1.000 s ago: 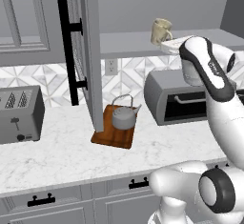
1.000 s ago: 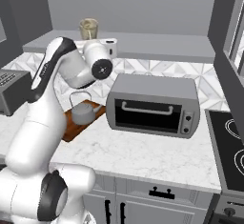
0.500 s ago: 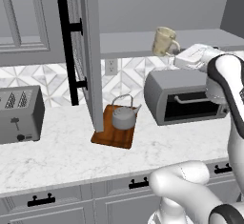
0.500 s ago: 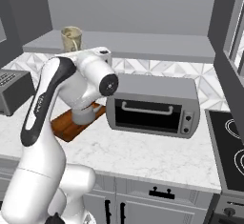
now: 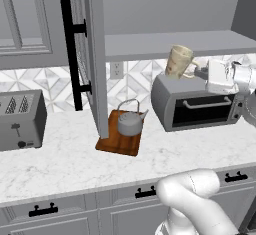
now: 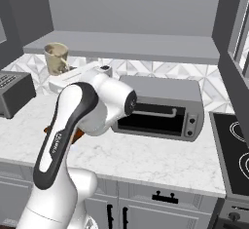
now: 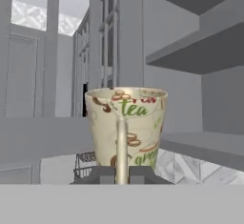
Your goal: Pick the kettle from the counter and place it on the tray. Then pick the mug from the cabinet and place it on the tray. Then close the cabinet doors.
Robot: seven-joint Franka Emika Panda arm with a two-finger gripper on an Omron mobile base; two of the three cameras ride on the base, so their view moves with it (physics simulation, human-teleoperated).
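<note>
A: Where is the mug (image 5: 179, 62) right now?

B: It is off the cabinet (image 5: 170, 43) shelf, hanging in the air just below the shelf's front edge and above the left end of the toaster oven (image 5: 197, 104). It tilts slightly, with its handle turned toward the arm.

A: And the claw?

B: The gripper (image 7: 121, 173) is pinched closed on the mug's handle; from the hand view the two dark fingertips (image 7: 102, 174) sit tight on either side of the thin upright handle, with the printed cup wall just behind.

A: What about the kettle (image 5: 130, 121)?

B: It stands upright on the tray (image 5: 118, 140), to the left of the toaster oven and lower than the mug. The tray lies flat on the counter (image 5: 75, 161), its far corner just beside the open cabinet door (image 5: 94, 54).

A: Anything else near the toaster oven?

B: A grey toaster (image 5: 21, 120) sits well to its left, past the open door, at the counter's far end. From the right base view a stovetop (image 6: 234, 150) lies to the oven's right.
</note>
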